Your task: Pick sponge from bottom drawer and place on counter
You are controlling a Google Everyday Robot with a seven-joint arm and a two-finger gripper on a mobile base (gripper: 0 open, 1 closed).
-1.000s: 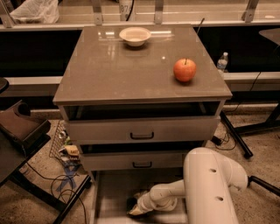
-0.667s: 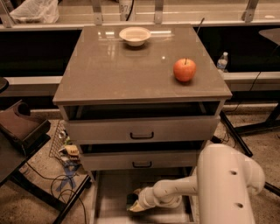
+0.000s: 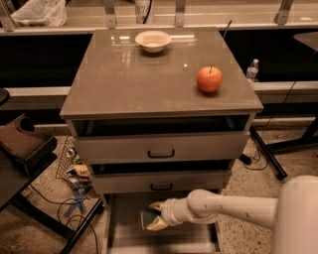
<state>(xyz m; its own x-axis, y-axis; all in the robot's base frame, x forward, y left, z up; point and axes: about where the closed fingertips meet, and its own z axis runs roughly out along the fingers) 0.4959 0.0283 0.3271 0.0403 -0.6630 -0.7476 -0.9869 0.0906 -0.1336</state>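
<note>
1. Surface [image 3: 144, 82]: glossy grey-brown square top of the drawer cabinet, with a thick front edge. Two items are carried on it, well apart.
 a. White bowl [image 3: 152, 40]: set upright near the back edge, left of centre.
 b. Red apple [image 3: 209, 79]: set towards the right side, stem up.

2. Upper drawer [image 3: 161, 147]: grey front with a black handle, drawn out slightly.

3. Middle drawer [image 3: 161, 181]: grey front with a black handle, also drawn out slightly.

4. Bottom drawer [image 3: 166, 239]: pulled out fully below the other two, so that a flat grey floor is exposed.

5. Sponge [image 3: 147, 217]: small dark green pad, seen above the bottom drawer towards its left half. It is gripped between the two pale fingertips. It is raised clear of the drawer floor.

6. Pincer [image 3: 157, 216]: located above the bottom drawer, pointing left, clenched on the sponge with one fingertip above the pad and one below.

7. White arm [image 3: 228, 208]: extended from the lower right corner over the bottom drawer.

8. Water bottle [image 3: 253, 69]: stood on a ledge behind the cabinet, to the right.

9. Plastic bag [image 3: 37, 12]: lying at the upper left, beyond the cabinet.
</note>
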